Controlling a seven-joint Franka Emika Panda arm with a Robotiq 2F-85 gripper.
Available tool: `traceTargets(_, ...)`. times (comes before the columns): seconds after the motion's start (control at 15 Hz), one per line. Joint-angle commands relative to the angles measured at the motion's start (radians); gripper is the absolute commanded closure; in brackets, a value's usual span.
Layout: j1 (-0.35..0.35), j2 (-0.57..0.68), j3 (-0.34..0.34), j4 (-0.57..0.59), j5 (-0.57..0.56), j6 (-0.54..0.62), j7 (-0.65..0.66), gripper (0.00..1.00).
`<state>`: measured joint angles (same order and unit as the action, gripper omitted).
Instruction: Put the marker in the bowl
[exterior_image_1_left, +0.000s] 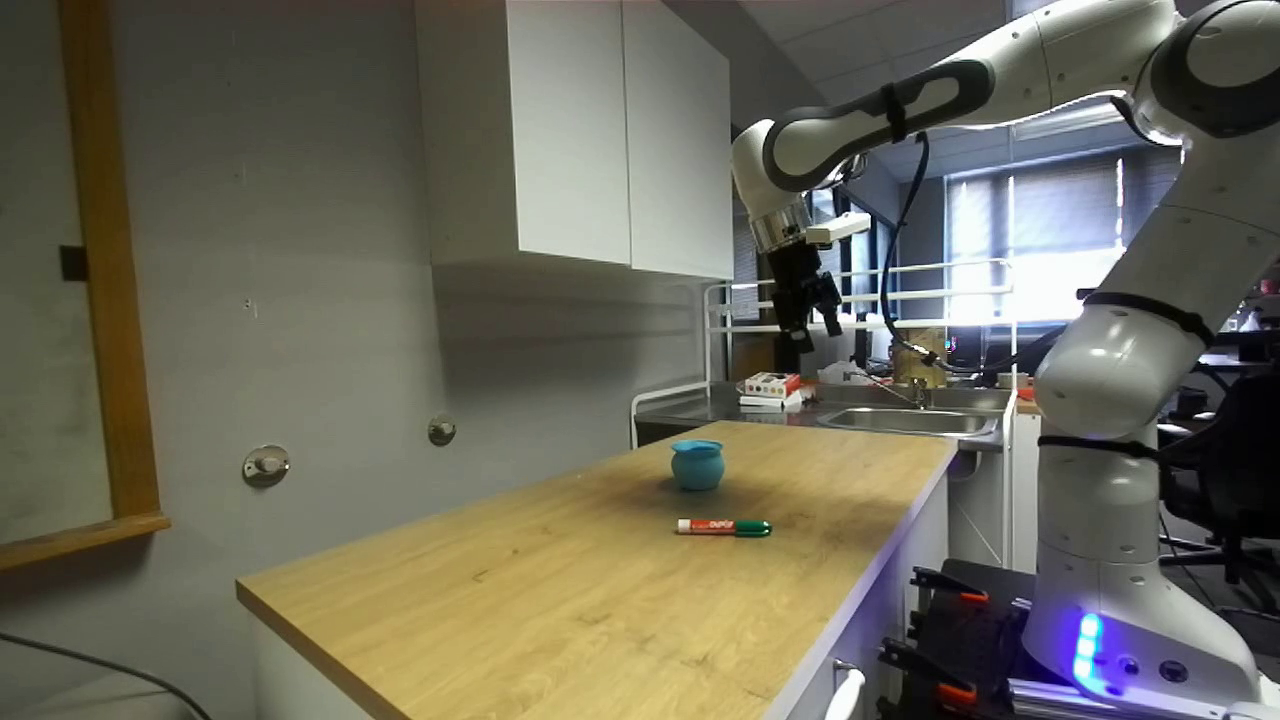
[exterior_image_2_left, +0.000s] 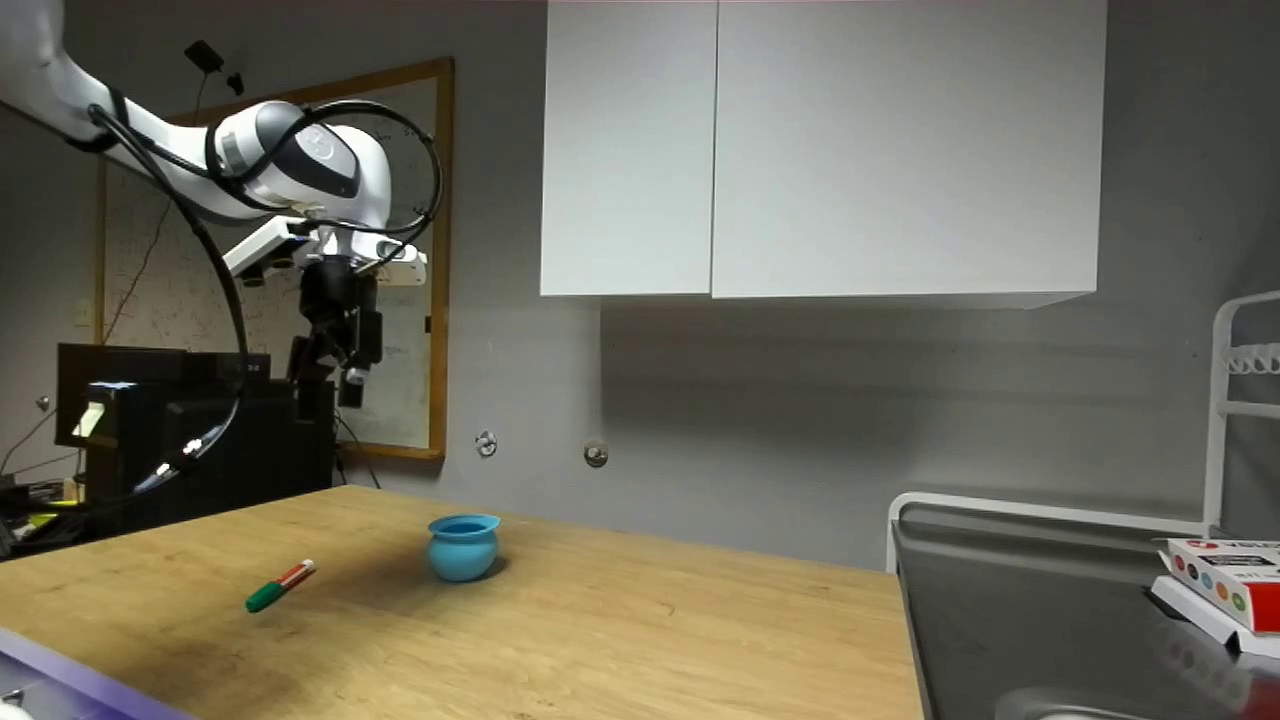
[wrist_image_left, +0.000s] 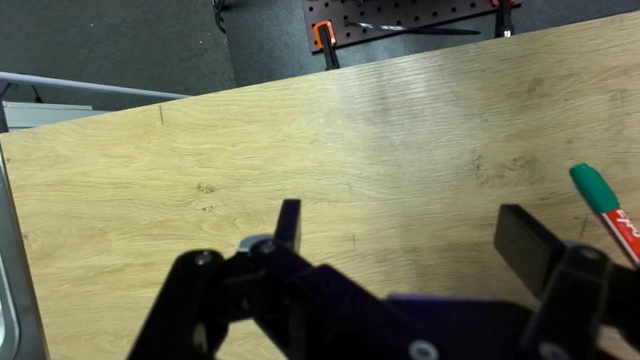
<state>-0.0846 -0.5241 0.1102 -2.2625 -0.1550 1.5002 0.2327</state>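
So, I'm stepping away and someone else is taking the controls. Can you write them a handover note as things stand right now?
Gripper: open, holding nothing, raised above the wooden counter.
Bowl: upright on the counter in both exterior views; I can't see it in the wrist view.
Marker: lying on the counter beside the bowl, not touching it. The wrist view shows it at the right edge, partly cut off, green end in sight.
Done: no part of the transfer yet; the marker is not grasped.
Left: pick up the marker, carry it over the bowl, release it inside.
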Motion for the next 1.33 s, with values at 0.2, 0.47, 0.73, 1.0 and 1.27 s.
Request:
traceTargets(0.2,0.05,0.04,-0.007,0.02,-0.025,0.019,-0.026,0.0)
traceTargets(0.47,0.102,0.135,0.033,0.034,-0.079,0.088,-0.051,0.0)
traceTargets(0.73,0.158,0.272,0.064,0.071,-0.131,0.175,-0.096,0.0)
traceTargets(1.0,0.204,0.418,0.07,0.114,-0.139,0.265,-0.176,0.0)
traceTargets(1.27,0.225,0.526,0.062,0.119,-0.129,0.358,-0.277,0.0)
